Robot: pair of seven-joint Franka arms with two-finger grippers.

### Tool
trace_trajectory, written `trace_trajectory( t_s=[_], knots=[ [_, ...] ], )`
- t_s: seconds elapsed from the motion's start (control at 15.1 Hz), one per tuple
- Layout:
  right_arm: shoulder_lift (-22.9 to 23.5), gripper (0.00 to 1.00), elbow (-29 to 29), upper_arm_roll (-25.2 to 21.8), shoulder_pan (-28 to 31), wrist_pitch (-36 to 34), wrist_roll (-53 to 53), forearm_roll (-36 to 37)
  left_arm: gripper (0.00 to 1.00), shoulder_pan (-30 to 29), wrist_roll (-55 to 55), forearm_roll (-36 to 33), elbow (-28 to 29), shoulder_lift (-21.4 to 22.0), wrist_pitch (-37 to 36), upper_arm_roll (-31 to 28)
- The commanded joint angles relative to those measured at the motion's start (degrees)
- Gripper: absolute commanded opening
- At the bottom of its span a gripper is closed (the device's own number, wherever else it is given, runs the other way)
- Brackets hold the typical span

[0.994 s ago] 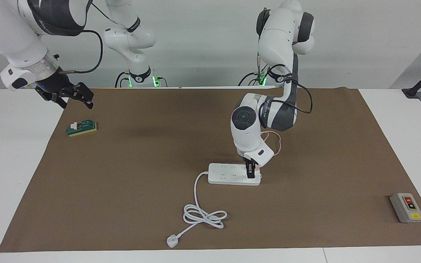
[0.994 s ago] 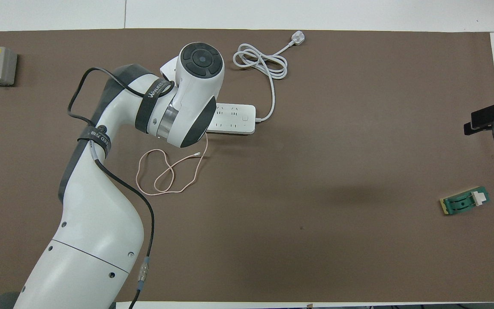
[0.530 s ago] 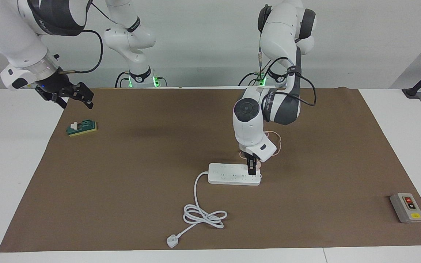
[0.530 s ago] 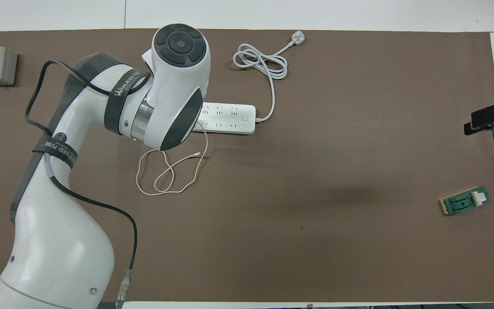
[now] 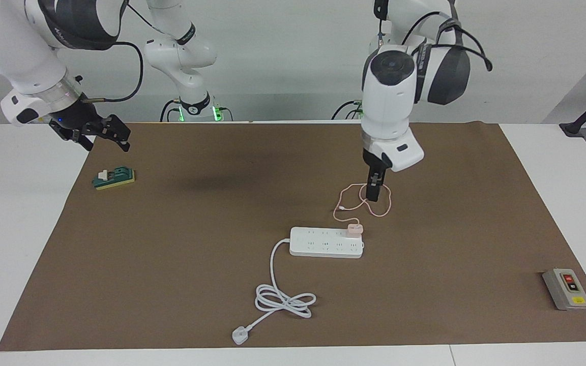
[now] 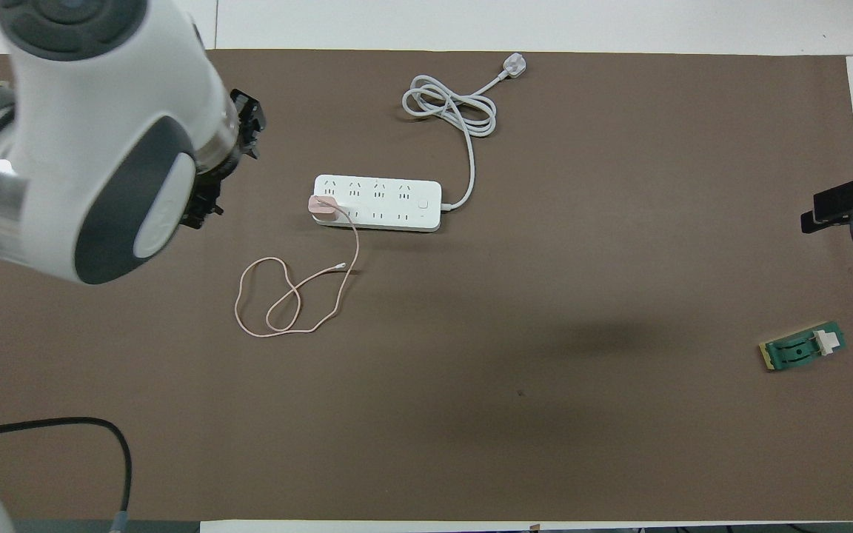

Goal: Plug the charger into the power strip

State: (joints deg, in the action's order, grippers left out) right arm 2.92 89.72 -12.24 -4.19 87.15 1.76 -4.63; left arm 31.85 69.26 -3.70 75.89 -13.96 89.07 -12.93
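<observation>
Left tool (image 5: 373,193) risen off charger (image 5: 355,229), empty above its cable, charger left seated in power strip (image 5: 323,243), finger state unclear.

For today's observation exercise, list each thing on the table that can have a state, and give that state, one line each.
charger: seated on the power strip's end socket, released
power strip: flat on the mat, its other sockets free
charger cable: loose, looped on the mat
white three-pin plug: unplugged, lying on the mat, cord coiled
left gripper: raised over the charger cable, holding nothing
right gripper: waiting, raised near the green block
</observation>
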Motion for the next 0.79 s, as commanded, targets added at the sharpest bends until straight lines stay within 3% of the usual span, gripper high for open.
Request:
trace_trajectory(
  t_s=[0.0,0.26,0.33,0.4,0.6,0.73],
  knots=[
    [-0.29,1.0,-0.25,0.37,0.59,-1.11,0.79,1.03,0.8,-6.16,-19.79,1.24,0.84,3.93,-4.86,0.36],
    [-0.29,1.0,-0.25,0.37,0.59,-1.11,0.79,1.03,0.82,-15.13,-53.26,0.36,0.93,7.8,-7.51,0.27],
    [-0.29,1.0,-0.25,0.37,0.59,-1.11,0.79,1.03,0.97,-17.93,-60.66,0.97,1.1,7.98,-7.16,-0.08],
    [-0.29,1.0,-0.25,0.37,0.59,-1.11,0.79,1.03,1.0,-20.92,-66.05,1.67,1.28,8.07,-7.16,0.53],
    [-0.29,1.0,-0.25,0.37,0.59,-1.11,0.79,1.03,1.0,-22.44,-75.48,3.17,2.15,10.26,-7.33,-0.08],
    [-0.29,1.0,-0.25,0.37,0.59,-1.11,0.79,1.03,1.0,-23.4,-75.25,3.34,4.96,12.63,-6.99,-0.17]
  ],
)
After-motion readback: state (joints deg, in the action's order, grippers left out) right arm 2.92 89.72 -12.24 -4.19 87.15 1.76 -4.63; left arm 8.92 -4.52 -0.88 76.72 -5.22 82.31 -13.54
